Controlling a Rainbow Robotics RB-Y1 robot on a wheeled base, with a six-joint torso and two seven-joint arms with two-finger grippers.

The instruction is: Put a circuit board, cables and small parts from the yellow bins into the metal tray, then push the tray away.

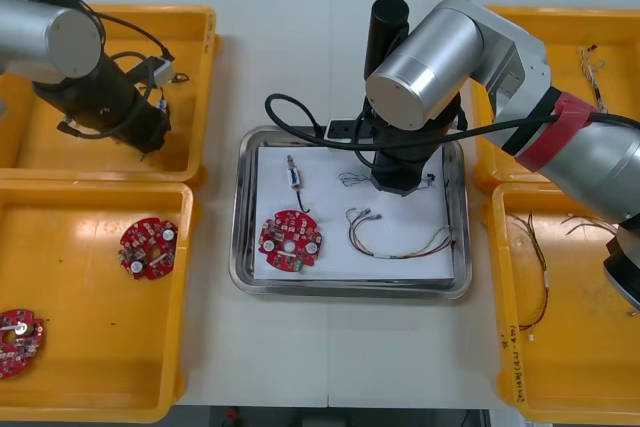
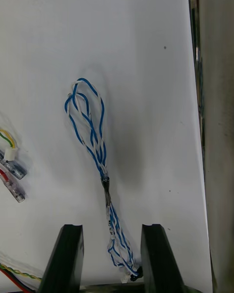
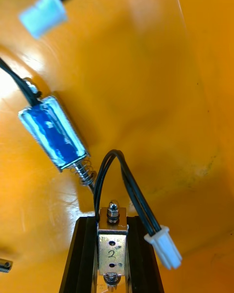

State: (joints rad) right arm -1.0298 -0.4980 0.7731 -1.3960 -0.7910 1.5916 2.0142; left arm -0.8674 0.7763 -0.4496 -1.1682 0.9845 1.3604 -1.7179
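Left tool (image 3: 112,224) grips a small metal part (image 3: 112,248), yellow bin (image 3: 175,102) beneath; a lift toward the metal tray (image 1: 350,289) should follow. Right tool (image 2: 111,230) is open, blue-white cable (image 2: 90,127) between its fingers.

I count four yellow bins (image 1: 190,57) (image 1: 90,277) (image 1: 625,47) (image 1: 580,347), two at each side of my table, and one metal tray (image 1: 350,287) between them. There are three round red circuit boards (image 1: 290,242) (image 1: 148,247) (image 1: 18,332): one in the tray, two in the near left bin. The tray also holds two cables, one twisted blue and white cable (image 2: 92,136) and one red and yellow cable (image 1: 400,253), plus one small metal part (image 1: 293,177). My left wrist view adds two small metal parts (image 3: 53,132) (image 3: 112,246), each on a black cable (image 3: 100,176) (image 3: 14,85).
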